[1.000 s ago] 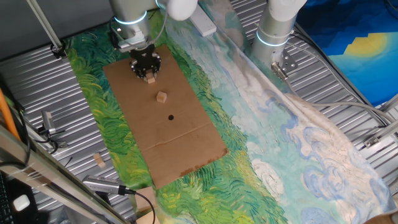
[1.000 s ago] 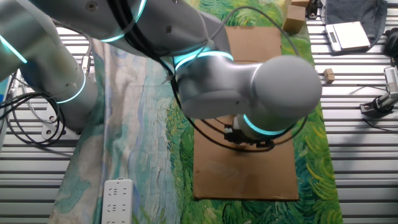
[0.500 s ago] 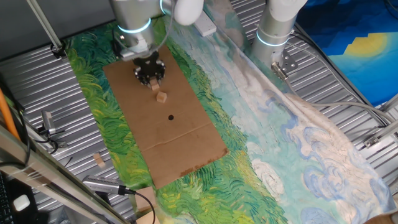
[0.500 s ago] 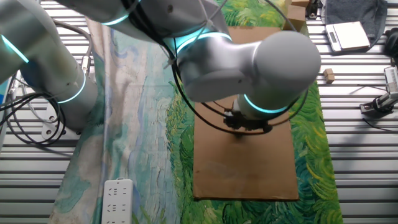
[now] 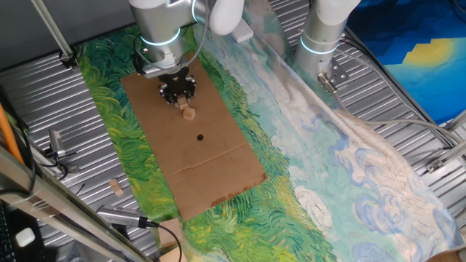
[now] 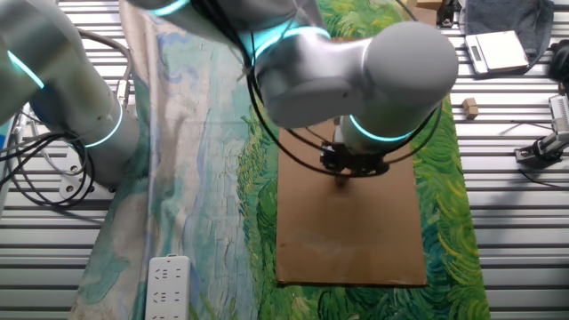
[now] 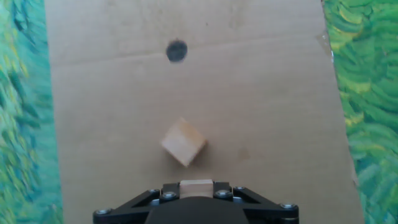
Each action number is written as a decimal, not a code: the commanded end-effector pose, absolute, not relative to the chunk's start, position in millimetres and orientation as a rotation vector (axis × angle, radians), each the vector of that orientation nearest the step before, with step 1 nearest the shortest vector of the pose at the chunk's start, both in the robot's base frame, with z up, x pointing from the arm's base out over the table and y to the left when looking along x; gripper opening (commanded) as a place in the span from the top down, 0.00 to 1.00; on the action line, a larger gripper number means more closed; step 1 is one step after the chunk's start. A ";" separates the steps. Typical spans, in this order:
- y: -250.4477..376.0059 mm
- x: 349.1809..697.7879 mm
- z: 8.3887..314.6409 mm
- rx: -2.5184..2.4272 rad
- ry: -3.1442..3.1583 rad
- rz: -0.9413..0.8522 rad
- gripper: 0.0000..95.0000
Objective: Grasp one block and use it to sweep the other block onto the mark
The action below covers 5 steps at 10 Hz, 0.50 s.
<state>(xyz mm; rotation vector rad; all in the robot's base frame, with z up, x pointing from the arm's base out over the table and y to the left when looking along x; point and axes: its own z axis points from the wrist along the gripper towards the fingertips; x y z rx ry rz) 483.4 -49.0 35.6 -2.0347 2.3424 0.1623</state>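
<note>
On the brown cardboard sheet (image 5: 211,167), the gripper (image 5: 179,97) stands low with its fingers pinching a wooden block (image 7: 196,185), just behind the loose block (image 7: 183,142). Whether the two blocks touch, I cannot tell. Beyond the loose block, a little apart, lies the mark (image 7: 176,50), a small black dot.

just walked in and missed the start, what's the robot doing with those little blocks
The arm's two-finger gripper is clamped on a small wooden block, held low over the brown cardboard sheet. A second loose wooden cube lies on the cardboard just ahead of it, turned at an angle. The small round black dot lies farther along the same line, so the loose cube is not on the mark yet.
</note>
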 end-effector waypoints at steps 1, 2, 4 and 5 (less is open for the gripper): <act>-36.9 486.6 31.6 -2.004 2.359 0.169 1.00; -31.8 488.1 31.3 -1.997 2.362 0.174 1.00; -18.4 492.8 33.4 -1.974 2.377 0.182 1.00; -14.1 494.4 34.2 -1.966 2.382 0.185 1.00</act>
